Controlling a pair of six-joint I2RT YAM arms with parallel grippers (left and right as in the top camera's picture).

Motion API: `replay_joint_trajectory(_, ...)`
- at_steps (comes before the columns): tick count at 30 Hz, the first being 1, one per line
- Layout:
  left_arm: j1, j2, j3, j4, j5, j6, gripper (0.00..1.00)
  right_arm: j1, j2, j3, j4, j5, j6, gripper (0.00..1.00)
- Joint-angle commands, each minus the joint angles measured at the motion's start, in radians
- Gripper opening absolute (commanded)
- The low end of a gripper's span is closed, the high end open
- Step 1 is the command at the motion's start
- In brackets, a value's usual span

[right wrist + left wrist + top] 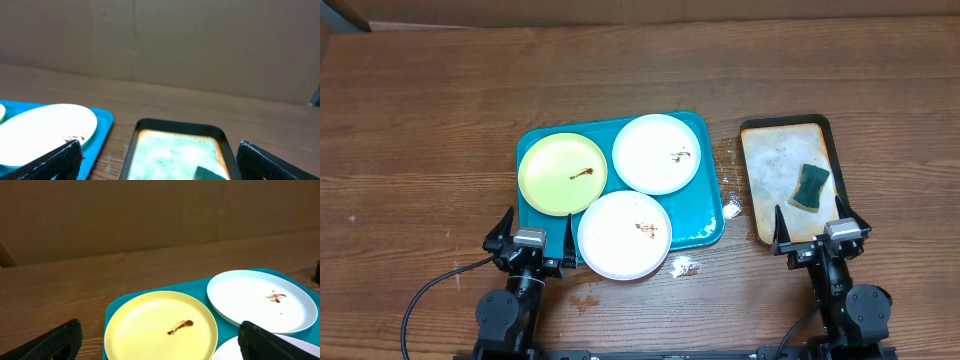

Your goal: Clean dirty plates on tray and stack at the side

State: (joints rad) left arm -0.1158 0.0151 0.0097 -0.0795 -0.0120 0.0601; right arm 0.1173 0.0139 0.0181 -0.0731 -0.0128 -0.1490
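Step in hand: start of the job, by my reading. All three plates carry their smears and none is stacked at the side.
Left gripper [536, 226]: jaws spread wide, holding nothing, parked at the near table edge just beside the tray's near-left corner.
Yellow-green plate [563, 174]: left part of the teal tray [706, 206], flat, with a brown streak at its centre.
Near white plate [624, 235]: front of the tray, overhanging the near rim toward the table, with a brown smear right of centre. Its edge sits close to the left gripper.
Far white plate [659, 153]: back right of the tray, flat, with a small brown mark on its right half.
Right gripper [812, 222]: jaws spread wide, holding nothing, at the near end of the tan tray.
Next move, judged: the right arm needs to reach forward and close on the sponge, then carry it left to a plate. The left arm would likely have to steady that plate.
Table [420, 120]: bare wood left of the tray, a likely place for the stack.
White flecks [683, 266]: scattered on the wood between the two trays and in front of the near white plate. What they are cannot be told.
Tan tray [785, 122]: black-rimmed, just right of the teal tray, its surface wet or soapy-looking.
Sponge [811, 186]: green, lying on the tan tray's right part, just ahead of the right gripper.
In the way: the plates crowd one another, leaving little room for fingers at a rim.
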Motion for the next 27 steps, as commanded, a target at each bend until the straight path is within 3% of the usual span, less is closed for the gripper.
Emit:
replay_joint_trajectory(1, 0.006, -0.011, -0.005, 0.003, -0.013, 0.023, 1.0, -0.006, -0.011, -0.007, 0.003, -0.037, 0.091, 1.0)
replay_joint_trajectory(4, 0.006, -0.011, -0.005, 0.003, -0.013, 0.023, 1.0, -0.006, -0.011, 0.01, -0.047, -0.037, 0.174, 1.0)
replay_joint_trajectory(15, 0.006, -0.011, -0.005, 0.003, -0.013, 0.023, 1.0, -0.006, 0.068, 0.201, -0.245, 0.011, 0.176, 1.0)
replay_joint_trajectory(19, 0.006, -0.011, -0.005, 0.003, -0.013, 0.023, 1.0, -0.006, 0.208, 0.312, -0.287, 0.007, 0.176, 1.0)
replay_joint_trajectory(27, 0.006, -0.011, -0.005, 0.003, -0.013, 0.023, 1.0, -0.006, 0.68, 0.695, -0.473, -0.089, 0.176, 1.0)
